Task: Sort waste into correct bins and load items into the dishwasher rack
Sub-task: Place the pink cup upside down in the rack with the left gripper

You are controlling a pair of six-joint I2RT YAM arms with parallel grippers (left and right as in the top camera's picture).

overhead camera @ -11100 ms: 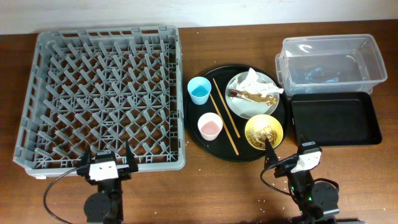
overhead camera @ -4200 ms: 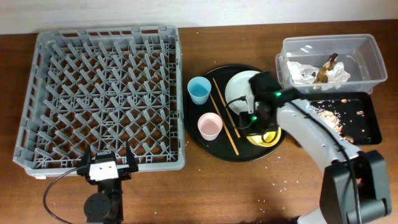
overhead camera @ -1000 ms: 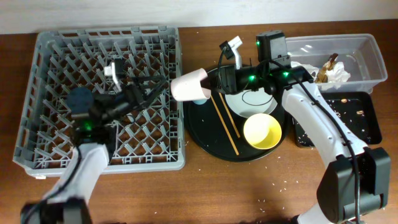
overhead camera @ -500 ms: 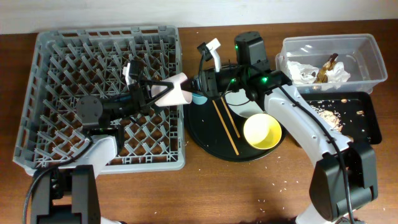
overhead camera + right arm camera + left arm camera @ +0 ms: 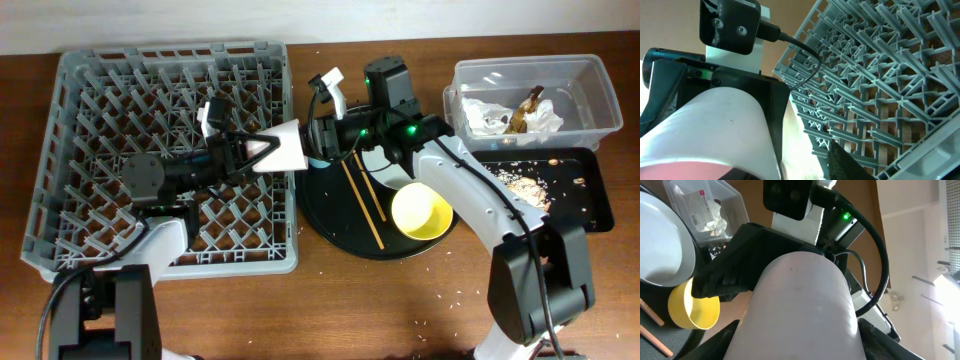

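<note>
Cup handover above the rack's right wall

Yellow bowl (image 5: 423,212) waits near on the tray. White cup (image 5: 283,150) lies sideways between both tools: left tool (image 5: 252,152) grasps it; right tool (image 5: 320,140) touches, clench unclear. Rack (image 5: 120,120) beneath, ready.

Overhead looks straight down on the brown wooden tabletop (image 5: 300,310). Both wrist views face each other, sharing the close small white cup (image 5: 802,310) (image 5: 705,130) (image 5: 285,148).

The white cup (image 5: 283,148) has passed between both arms' fingers (image 5: 250,150).
</note>
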